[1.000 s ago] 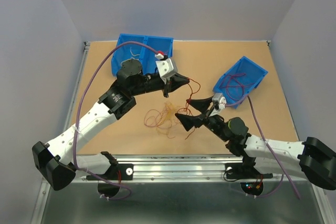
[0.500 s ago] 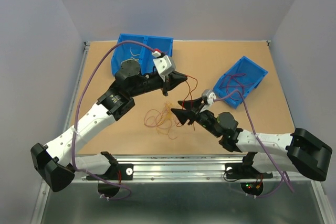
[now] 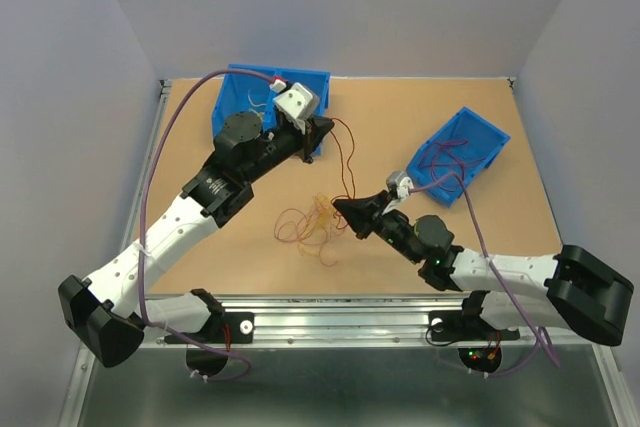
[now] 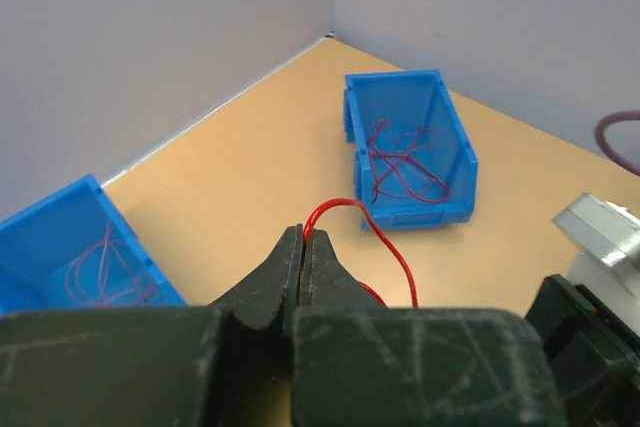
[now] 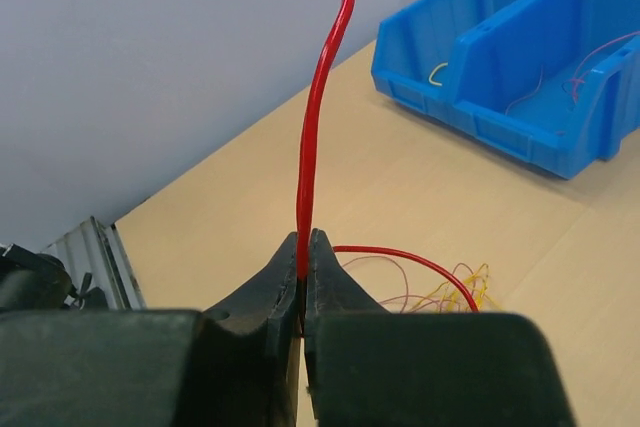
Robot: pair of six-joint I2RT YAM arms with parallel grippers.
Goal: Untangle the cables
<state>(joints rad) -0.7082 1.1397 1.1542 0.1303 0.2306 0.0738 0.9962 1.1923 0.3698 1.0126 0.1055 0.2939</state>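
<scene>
Left gripper point(image 4: 303, 244): jaws pinched shut on the red cable point(image 4: 386, 244), raised beside the double bin point(image 3: 300, 74) at far left.
Right gripper point(image 5: 303, 250): jaws clamped on the same red cable, raised over mid-table; the cable arcs from one grip to the other.
Loose cables point(image 3: 308, 226): yellow, orange and red loops tangled on the table point(image 3: 260, 267), just left of this grip.
Single bin point(image 3: 488, 132): far right, holding red and pink wires.

The scene is lit brightly and evenly by diffuse light; only faint, soft shadows are cast on the tan wooden tabletop point(image 3: 400, 117). In the wrist views the foreground is blurred.
</scene>
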